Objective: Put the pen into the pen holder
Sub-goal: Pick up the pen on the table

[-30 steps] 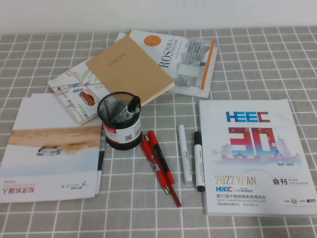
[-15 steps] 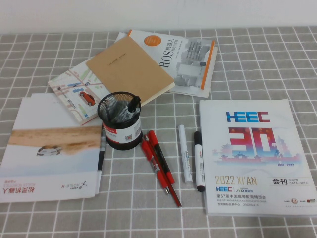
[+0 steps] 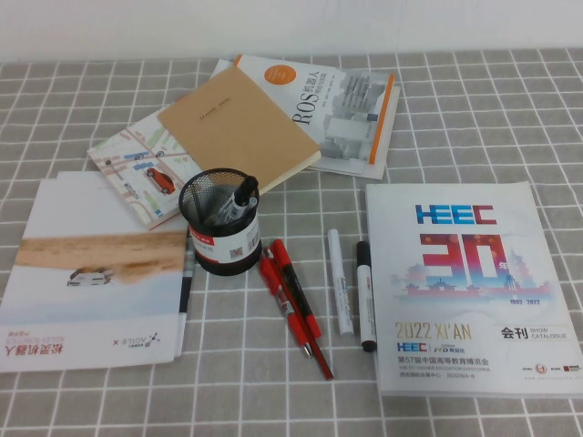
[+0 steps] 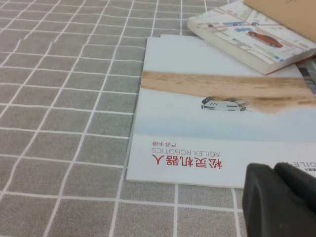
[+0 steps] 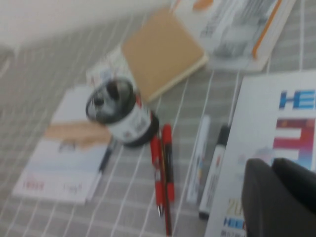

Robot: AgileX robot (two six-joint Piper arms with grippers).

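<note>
The pen is lying between 2 red pens and a black-capped marker, near the pen holder, so the right gripper (the left gripper too, both claws closed and empty) is needing a centered barrel pinch.

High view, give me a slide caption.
White pen lies beside the pen holder, both grippers outside this view.

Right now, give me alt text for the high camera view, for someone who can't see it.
An all-white pen lies on a grey checked tablecloth, apart from and right of a black mesh pen holder that already holds a dark pen. Two red pens lie between them, a black-capped marker lies beside the white pen, and books and brochures surround them. Neither gripper appears in this view.
</note>
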